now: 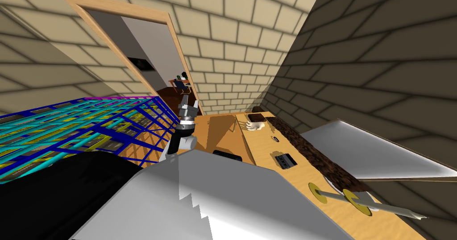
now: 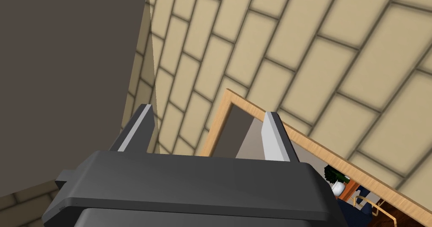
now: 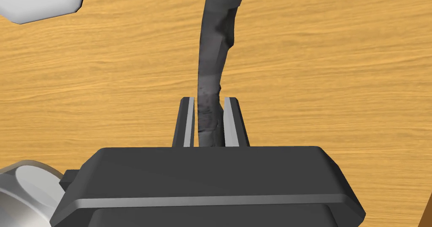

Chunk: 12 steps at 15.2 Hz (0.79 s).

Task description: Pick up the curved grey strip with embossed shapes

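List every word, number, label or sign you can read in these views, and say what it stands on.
No text can be read in these views.
The grey strip: no lettering shows on it.
The small dark box on the wooden table: pale marks, too small to read.

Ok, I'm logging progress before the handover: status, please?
Right end effector shut on grey strip. Left end effector open, raised. Strip over wooden table; lift not confirmed.
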{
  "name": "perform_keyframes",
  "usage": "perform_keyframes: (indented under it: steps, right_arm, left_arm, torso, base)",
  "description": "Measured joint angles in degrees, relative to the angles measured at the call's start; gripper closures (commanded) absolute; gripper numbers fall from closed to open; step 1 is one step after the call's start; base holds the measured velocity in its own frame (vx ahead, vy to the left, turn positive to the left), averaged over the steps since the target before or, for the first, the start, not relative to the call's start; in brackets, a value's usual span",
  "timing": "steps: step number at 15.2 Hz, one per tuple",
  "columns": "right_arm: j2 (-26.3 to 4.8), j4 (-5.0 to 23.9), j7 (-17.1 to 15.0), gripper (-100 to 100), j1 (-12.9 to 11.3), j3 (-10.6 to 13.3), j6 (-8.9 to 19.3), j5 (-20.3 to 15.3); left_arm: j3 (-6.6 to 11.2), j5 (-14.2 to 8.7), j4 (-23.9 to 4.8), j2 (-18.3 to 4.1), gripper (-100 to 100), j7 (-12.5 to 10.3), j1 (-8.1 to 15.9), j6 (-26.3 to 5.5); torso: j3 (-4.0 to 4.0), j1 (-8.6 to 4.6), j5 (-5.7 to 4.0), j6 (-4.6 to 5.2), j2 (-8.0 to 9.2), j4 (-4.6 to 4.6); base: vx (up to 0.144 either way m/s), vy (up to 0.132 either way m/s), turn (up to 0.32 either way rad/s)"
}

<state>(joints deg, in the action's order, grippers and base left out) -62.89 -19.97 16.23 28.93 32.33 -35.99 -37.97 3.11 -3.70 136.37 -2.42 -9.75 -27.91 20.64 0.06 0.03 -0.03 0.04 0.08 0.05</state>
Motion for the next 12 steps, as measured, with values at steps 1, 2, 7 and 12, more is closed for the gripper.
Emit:
perform_keyframes:
  steps: [1,2,7,12]
  right_arm:
    - [0.0,0.0,0.0,100,0.0,0.0,0.0,0.0]
    - [0.2,-0.2,-0.2,100,0.1,0.1,0.4,0.0]
    - [3.7,15.5,7.8,100,-9.5,-0.7,-8.2,-0.2]
    - [1.0,15.0,6.1,100,-8.2,-0.4,-6.6,0.1]
  left_arm:
    - [0.00,0.0,0.0,0.0,0,0.0,0.0,0.0]
    - [0.00,0.0,0.0,0.0,0,0.0,0.0,0.0]
    - [-0.01,0.0,0.0,0.0,0,0.0,0.0,0.0]
    - [0.00,0.0,0.0,0.0,0,0.0,0.0,0.0]
  torso:
    - [0.00,-0.01,0.00,0.00,0.00,0.00]
    - [0.01,-0.07,-0.05,0.02,0.02,0.01]
    - [0.03,-0.03,-0.36,-0.18,-0.07,0.14]
    - [0.02,-0.17,-0.31,-0.08,-0.06,0.10]
  base:
    - [-0.002,-0.017,0.015]
    - [-0.001,-0.031,0.016]
    - [-0.002,0.031,-0.035]
    - [0.007,0.004,0.011]
